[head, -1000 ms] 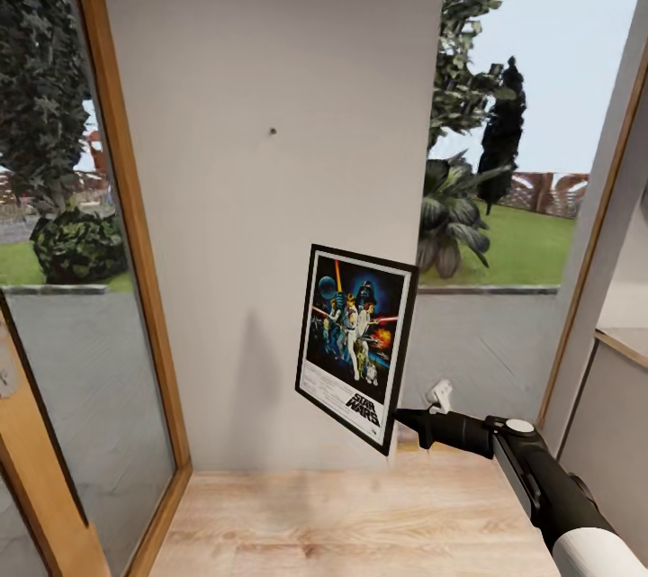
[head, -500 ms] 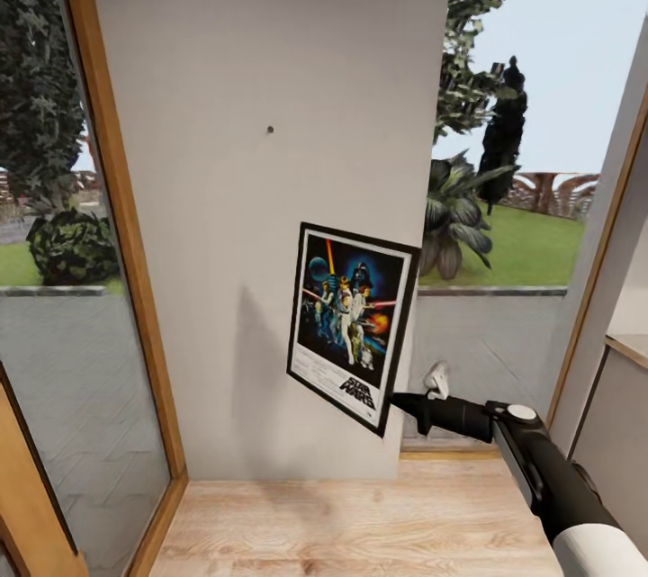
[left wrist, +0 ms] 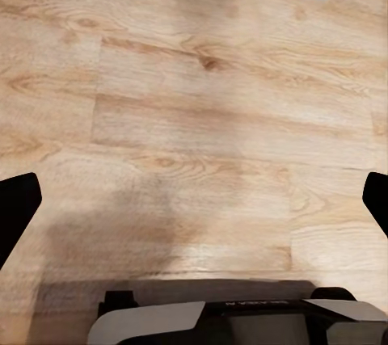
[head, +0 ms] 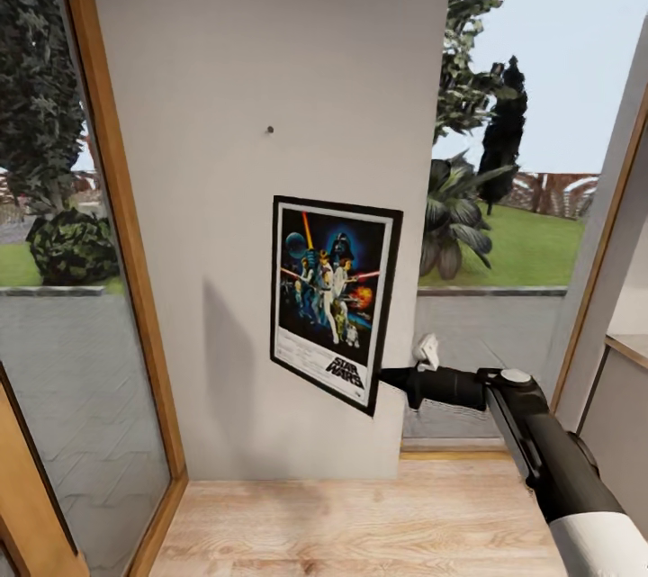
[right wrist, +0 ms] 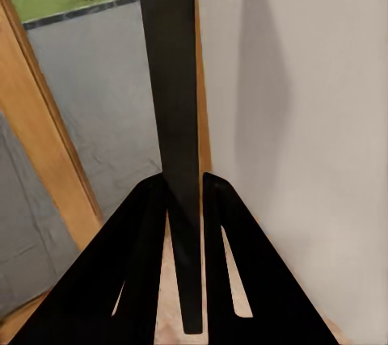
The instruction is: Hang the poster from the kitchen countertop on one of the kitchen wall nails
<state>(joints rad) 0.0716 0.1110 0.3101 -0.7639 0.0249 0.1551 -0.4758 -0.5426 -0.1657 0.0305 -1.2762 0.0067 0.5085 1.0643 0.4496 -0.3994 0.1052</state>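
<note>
Poster [head: 331, 300] edge between right hand [head: 385, 376] fingers

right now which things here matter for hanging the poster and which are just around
For the job:
- poster, pinched at its lower right corner by the right claw
- wall nail, above the poster
- grey wall panel

Just around:
- wooden floor
- windows and garden plants
- left claw, open over the floor
</note>
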